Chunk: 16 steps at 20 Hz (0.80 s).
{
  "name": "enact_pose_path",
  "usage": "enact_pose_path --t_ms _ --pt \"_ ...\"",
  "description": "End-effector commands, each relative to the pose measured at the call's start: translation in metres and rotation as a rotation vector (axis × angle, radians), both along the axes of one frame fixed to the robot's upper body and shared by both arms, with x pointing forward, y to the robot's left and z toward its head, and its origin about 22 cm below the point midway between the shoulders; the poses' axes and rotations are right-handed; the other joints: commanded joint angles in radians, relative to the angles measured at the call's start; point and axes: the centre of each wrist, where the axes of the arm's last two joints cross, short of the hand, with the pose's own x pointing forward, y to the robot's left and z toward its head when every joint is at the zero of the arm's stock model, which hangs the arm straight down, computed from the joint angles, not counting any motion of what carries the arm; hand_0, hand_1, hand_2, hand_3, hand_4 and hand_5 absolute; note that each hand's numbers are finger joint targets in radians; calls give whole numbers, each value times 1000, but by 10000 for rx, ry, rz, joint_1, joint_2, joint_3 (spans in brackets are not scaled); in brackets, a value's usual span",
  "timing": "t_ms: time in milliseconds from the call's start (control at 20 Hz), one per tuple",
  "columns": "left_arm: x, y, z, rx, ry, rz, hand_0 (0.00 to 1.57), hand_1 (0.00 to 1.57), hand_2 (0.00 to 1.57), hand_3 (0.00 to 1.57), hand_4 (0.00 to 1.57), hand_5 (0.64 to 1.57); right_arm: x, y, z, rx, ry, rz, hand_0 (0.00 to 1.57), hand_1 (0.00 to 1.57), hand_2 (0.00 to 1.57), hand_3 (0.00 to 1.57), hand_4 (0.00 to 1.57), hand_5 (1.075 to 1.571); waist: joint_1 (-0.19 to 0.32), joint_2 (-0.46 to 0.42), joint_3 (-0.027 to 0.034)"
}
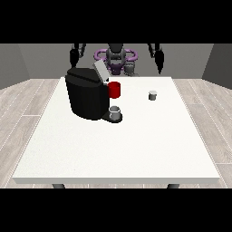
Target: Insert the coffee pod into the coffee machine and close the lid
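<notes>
On top of the big white table (pixel 136 149) sits everything for this job. Think of the table as a clock face, with twelve o'clock at the robot's side.

The biggest thing is the black coffee machine (pixel 86 97), out at about ten o'clock. Its grey lid (pixel 100 71) is tipped up, so the top is open and ready. A red part (pixel 115 89) sticks out of the machine's front, and a small grey cup (pixel 115 112) stands on the tray right below it.

The robot (pixel 116 56) waits at twelve o'clock, behind the table's far edge. The hand at the view's left (pixel 74 55) is held up behind the machine. The hand at the view's right (pixel 158 58) is held up too, well apart from anything. Both hands are small and dark, so I cannot tell if they are open or closed. Neither one is holding anything that I can see.

The smallest thing is the coffee pod (pixel 152 95), a little grey tub at about one o'clock. It stands alone, well apart from the machine.

What could go wrong? The pod is tiny and light, so a hand coming down a bit off could knock it over or push it away. A hand reaching for the machine's top could also bump the lid shut too soon.
</notes>
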Motion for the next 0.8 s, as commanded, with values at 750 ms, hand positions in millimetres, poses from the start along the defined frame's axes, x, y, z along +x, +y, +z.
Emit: enact_pose_path --t_ms 750 --pt "12 42 27 2064 -1836 -1210 0 0 0 0 0 1571 -11 4 -20 811 -330 -1210 0 0 0 0 169 1571 -321 -162 -199"
